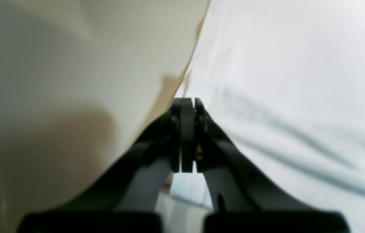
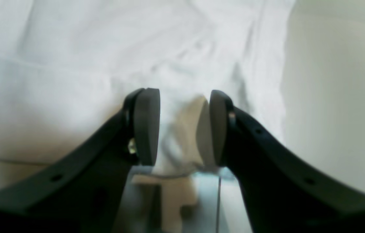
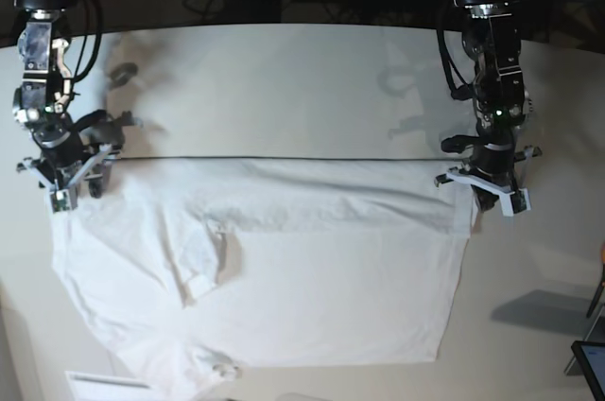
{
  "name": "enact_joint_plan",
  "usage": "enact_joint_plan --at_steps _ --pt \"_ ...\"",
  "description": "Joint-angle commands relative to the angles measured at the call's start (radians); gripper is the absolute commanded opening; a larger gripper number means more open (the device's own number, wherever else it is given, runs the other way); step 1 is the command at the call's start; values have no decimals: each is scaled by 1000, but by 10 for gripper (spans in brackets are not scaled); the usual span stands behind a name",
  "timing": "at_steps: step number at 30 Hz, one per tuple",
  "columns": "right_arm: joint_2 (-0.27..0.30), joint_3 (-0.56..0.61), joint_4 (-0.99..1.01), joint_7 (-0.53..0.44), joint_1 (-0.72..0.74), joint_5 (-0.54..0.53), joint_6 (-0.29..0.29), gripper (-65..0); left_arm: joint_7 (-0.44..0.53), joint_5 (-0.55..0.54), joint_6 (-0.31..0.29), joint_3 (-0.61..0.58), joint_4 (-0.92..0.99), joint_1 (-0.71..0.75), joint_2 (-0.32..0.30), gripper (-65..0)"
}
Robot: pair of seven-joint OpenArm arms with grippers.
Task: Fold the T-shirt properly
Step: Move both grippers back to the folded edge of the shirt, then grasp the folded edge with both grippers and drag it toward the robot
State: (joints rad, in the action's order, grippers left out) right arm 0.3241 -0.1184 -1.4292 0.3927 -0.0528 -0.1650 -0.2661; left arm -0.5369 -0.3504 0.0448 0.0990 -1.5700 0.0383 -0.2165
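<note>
White cotton is spread wide across the off-white tabletop (image 3: 284, 79): the T-shirt (image 3: 312, 269) is wrinkled, its upper edge held up off the table and drawn into a straight fold line between the two arms, with the rest of the cloth reaching toward the near edge of the table. A sleeve (image 3: 203, 259) is seen folded in over the body of the shirt, and another bunched bit of cloth (image 3: 213, 363) is found at the shirt's lower corner. At the shirt's upper corner on the base view's right, the left gripper (image 1: 187, 103) is set right at the fabric's edge, its jaws pressed together; whether cloth is caught between them cannot be told from the blurred wrist view, where only bare table is seen to one side of the tips and white fabric to the other. At the opposite upper corner of the shirt, the right gripper (image 2: 184, 126) is holding the cloth up off the table, its jaws spread part-way, and a rumpled hump of the shirt's hem is seen gripped between the two pads (image 2: 146, 126).
</note>
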Motion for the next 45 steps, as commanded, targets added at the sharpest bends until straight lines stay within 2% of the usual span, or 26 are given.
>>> enact_joint_plan --at_steps 1,5,11,18,25,28,32,35,38,45 --pt "14 -5 -12 -30 18 -8 -5 -400 47 4 -7 -23 1 -30 -10 -650" --pt "11 -30 12 -30 32 -8 -5 -400 102 6 -7 -83 95 -56 -11 -650" --pt "16 -30 124 -33 64 -8 -5 -405 148 6 -7 -97 251 -96 -11 -650" --pt "16 -27 178 -31 74 -6 -5 -406 143 6 -7 -95 262 -85 -18 -650" --pt "16 -28 176 -25 17 -5 0 -406 5 4 -7 -84 176 -22 -16 -650" --pt "16 -28 163 19 -6 -1 1 -406 -27 4 -7 -84 118 2 -18 -650" --pt "7 -31 64 51 -66 88 1 -406 -94 6 -7 -84 78 15 -19 -650" --pt "-19 -31 -6 58 -104 166 1 -406 -96 6 -7 -84 52 33 -19 -650" --pt "-27 -33 -55 111 -132 229 1 -406 -96 6 -7 -84 18 62 -19 -650" --pt "-27 -33 -135 147 -218 246 1 -406 -98 6 -7 -84 -68 147 -22 -650"
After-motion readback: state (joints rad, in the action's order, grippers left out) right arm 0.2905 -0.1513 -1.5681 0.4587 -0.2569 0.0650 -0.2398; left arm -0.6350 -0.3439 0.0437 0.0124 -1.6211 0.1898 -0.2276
